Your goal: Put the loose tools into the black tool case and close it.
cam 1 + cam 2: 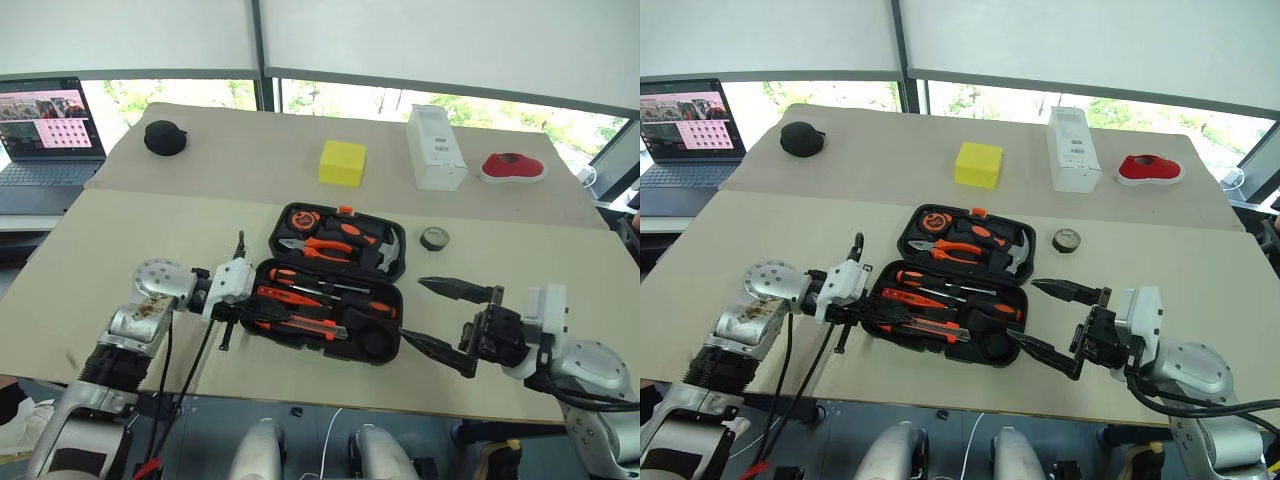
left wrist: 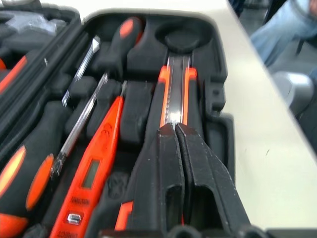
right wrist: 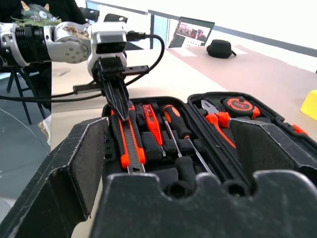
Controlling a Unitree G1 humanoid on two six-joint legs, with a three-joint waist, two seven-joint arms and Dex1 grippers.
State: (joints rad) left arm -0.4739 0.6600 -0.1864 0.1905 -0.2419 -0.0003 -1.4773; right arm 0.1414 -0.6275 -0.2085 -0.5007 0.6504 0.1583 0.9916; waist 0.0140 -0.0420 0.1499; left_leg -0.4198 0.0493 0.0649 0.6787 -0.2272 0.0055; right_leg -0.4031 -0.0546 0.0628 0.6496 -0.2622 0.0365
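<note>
Spread right end effector, left end effector pressed together, over tan table by windows.

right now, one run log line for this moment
left gripper: shut over utility knife | right gripper: open | tool case: open | tape roll: on table

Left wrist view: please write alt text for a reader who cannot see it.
The closed left gripper presses its tips on the utility knife lying in the open tool case. Beside it lie an orange tester screwdriver and two screwdrivers.
</note>
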